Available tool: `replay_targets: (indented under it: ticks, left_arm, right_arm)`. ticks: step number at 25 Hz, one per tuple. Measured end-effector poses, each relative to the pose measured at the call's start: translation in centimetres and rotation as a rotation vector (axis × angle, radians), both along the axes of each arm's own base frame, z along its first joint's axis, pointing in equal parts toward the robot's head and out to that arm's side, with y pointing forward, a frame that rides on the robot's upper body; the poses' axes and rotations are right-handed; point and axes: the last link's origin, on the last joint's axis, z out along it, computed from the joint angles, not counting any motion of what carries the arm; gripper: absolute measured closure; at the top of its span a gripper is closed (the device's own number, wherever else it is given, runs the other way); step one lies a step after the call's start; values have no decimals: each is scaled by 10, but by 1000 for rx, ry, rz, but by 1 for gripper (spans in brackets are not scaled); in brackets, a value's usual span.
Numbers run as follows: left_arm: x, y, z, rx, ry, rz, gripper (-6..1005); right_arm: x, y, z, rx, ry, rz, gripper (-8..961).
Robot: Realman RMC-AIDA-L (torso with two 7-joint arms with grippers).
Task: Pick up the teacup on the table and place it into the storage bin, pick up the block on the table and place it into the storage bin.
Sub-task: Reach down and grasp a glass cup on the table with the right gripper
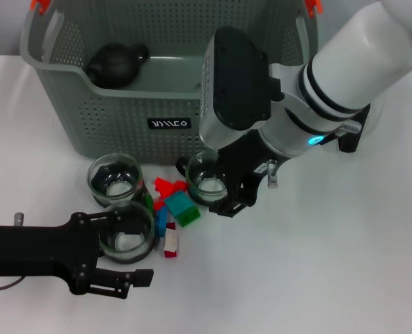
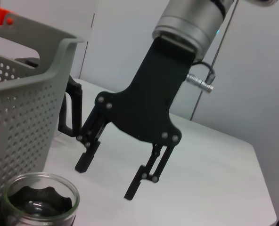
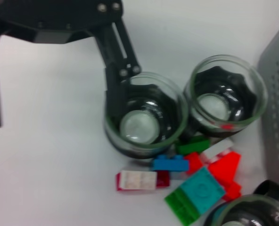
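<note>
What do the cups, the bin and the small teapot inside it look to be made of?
The cups, such as the one at the left gripper, look like clear glass: see-through walls with bright glints, over dark inserts. The storage bin looks like matte grey-green moulded plastic, perforated with even holes. The teapot is dark with a dull sheen, possibly clay or cast iron; I cannot tell which.

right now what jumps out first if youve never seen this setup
The right arm's big end effector hangs open over a glass cup just in front of the grey-green bin, which already holds a dark teapot. Nearer the robot, the left end effector hovers open by another cup, with a heap of bright blocks between the cups.
</note>
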Motion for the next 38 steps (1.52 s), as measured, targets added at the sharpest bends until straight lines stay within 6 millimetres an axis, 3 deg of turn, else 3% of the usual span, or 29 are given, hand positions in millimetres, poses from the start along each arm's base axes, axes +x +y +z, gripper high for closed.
replay_targets:
  ticks: [15,38]
  left_arm:
    - [-1,1,0,6,4,4,69]
    - [-1,2,0,10,7,7,69]
  right_arm:
    - [19,8,-22,44,-31,11,277]
    - [31,7,-37,62,-56,30,278]
